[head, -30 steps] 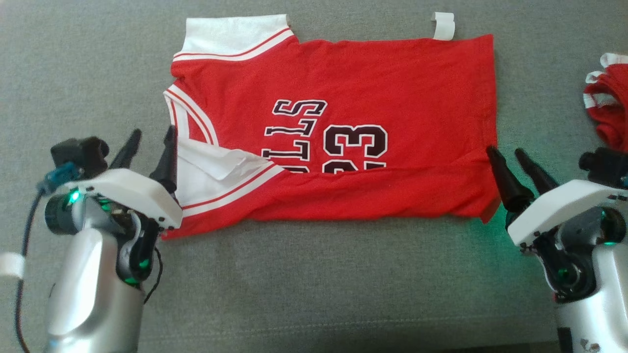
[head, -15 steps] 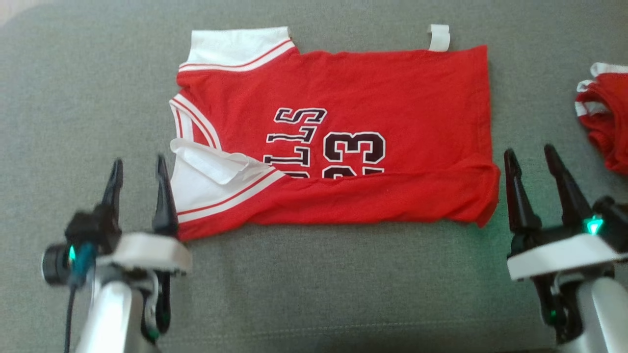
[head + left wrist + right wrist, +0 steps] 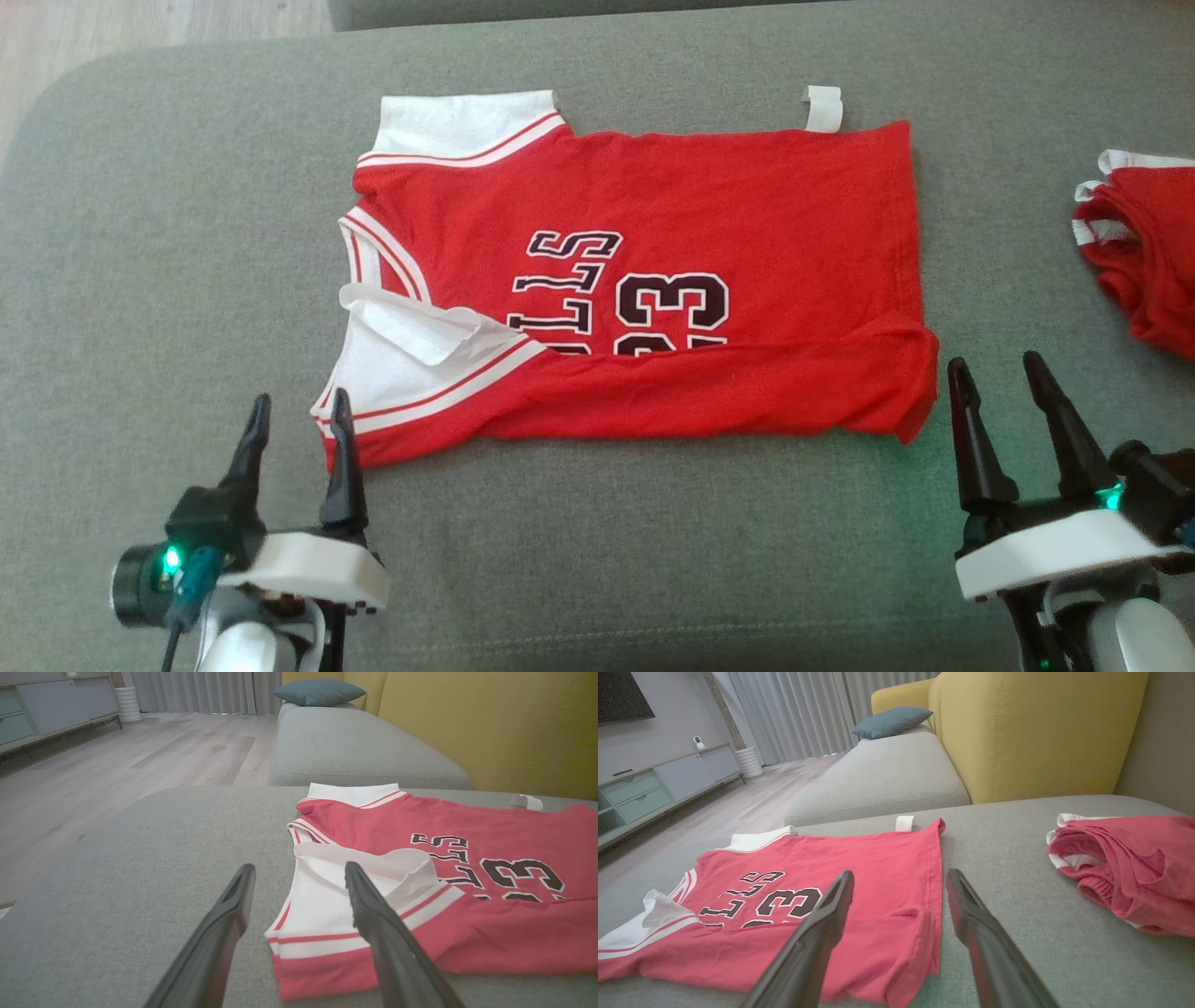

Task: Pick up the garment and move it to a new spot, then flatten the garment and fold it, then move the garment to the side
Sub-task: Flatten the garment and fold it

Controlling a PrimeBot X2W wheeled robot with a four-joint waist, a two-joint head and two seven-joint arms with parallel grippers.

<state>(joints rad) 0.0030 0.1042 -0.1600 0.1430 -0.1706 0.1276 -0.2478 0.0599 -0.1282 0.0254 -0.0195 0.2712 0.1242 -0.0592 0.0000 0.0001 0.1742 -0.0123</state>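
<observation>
While both my grippers hang spread and empty over the grey sofa cushion (image 3: 140, 280), the red jersey (image 3: 709, 196) lies flat at its middle, collar end toward my left. My left gripper (image 3: 301, 397) sits at the jersey's white-trimmed near corner. One finger overlaps that corner in the head view, and I cannot tell whether it touches. My right gripper (image 3: 992, 360) stands just off the opposite hem corner, apart from the cloth.

A second red garment (image 3: 1144, 252) lies crumpled to my right, well apart from the jersey and outside my right gripper, cut off by the frame edge. A white tag (image 3: 823, 107) pokes out past the jersey's far edge. Beyond the cushion are a teal pillow (image 3: 892, 721), a yellow backrest (image 3: 1041, 732) and a wooden floor (image 3: 117, 765).

The jersey's near long edge is folded over, hiding the lower part of the dark lettering and number. Both my arms are cut off at the bottom edge of the head view.
</observation>
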